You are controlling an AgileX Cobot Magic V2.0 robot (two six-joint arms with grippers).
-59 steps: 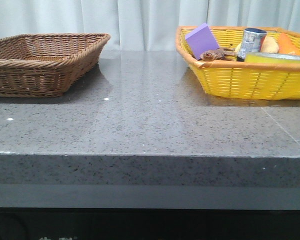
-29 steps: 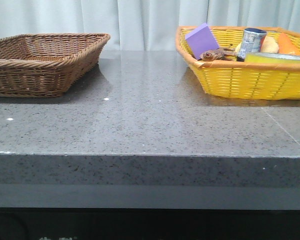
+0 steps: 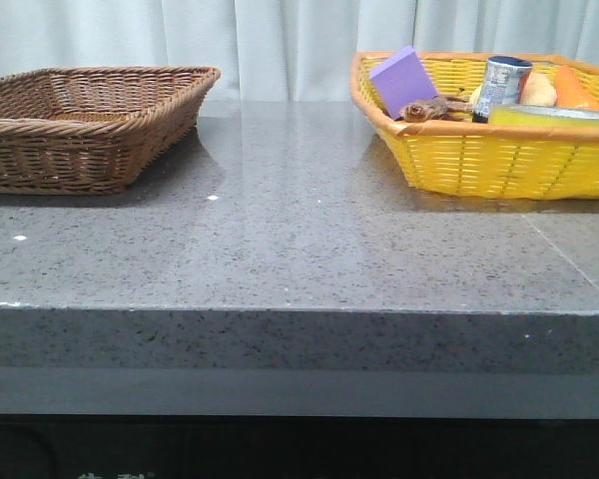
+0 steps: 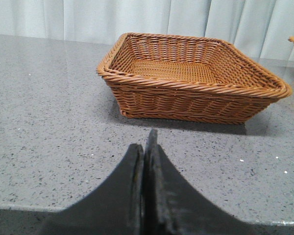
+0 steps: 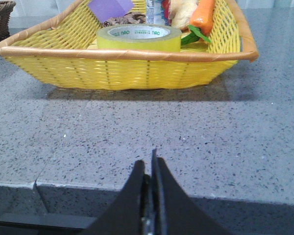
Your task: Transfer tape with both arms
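Wicker of the brown basket (image 3: 85, 125) sits on the left beyond the left gripper (image 4: 144, 147), fingers pressed together, while on the right the tape (image 5: 139, 37) lies flat inside the yellow basket (image 5: 122, 71), well beyond the closed right gripper (image 5: 149, 166).

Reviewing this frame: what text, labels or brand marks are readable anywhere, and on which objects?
"neo": green print on the white inner core of the tape, lying in the yellow basket; the smaller lettering around it is too blurred to read.
Tin can: printed label, too small to read.
Brown basket: no text.
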